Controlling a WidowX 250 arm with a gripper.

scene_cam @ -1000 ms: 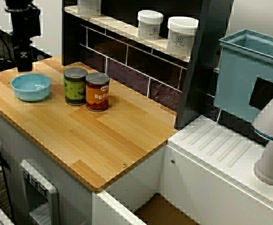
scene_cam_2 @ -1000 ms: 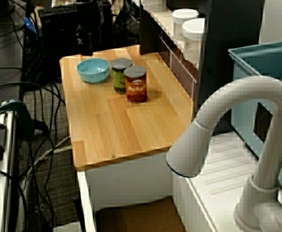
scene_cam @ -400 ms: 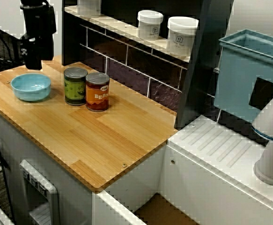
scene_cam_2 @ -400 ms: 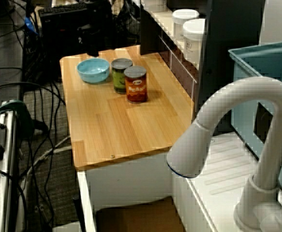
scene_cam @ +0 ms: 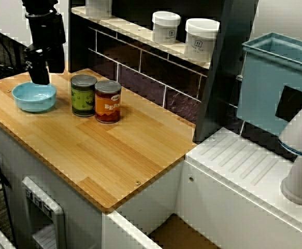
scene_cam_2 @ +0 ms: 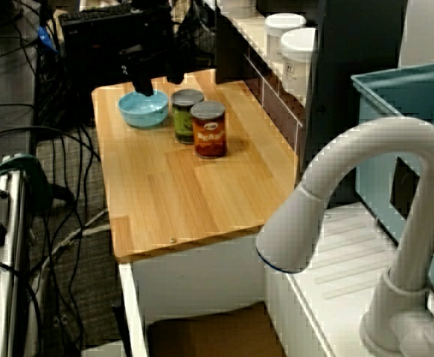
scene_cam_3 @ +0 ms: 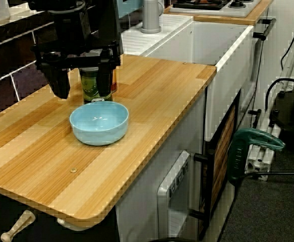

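Here the gripper (scene_cam_3: 83,95) is held, fingers spread apart, over the back rim of the blue bowl (scene_cam_3: 99,122), near the green can (scene_cam: 83,96); bare counter (scene_cam_3: 152,96) is left toward its front edge.

Black hand (scene_cam_3: 83,84), light-blue bowl (scene_cam_3: 99,122), green can (scene_cam: 83,95), orange can (scene_cam: 108,101), honey-striped wooden counter (scene_cam: 119,153).

From the surface's end, the jaws cover most of your green can (scene_cam_3: 90,84), and the orange can (scene_cam: 108,101) barely peeks out behind. The arm (scene_cam: 43,21) runs off the top edge. The green can's label is too small to read.
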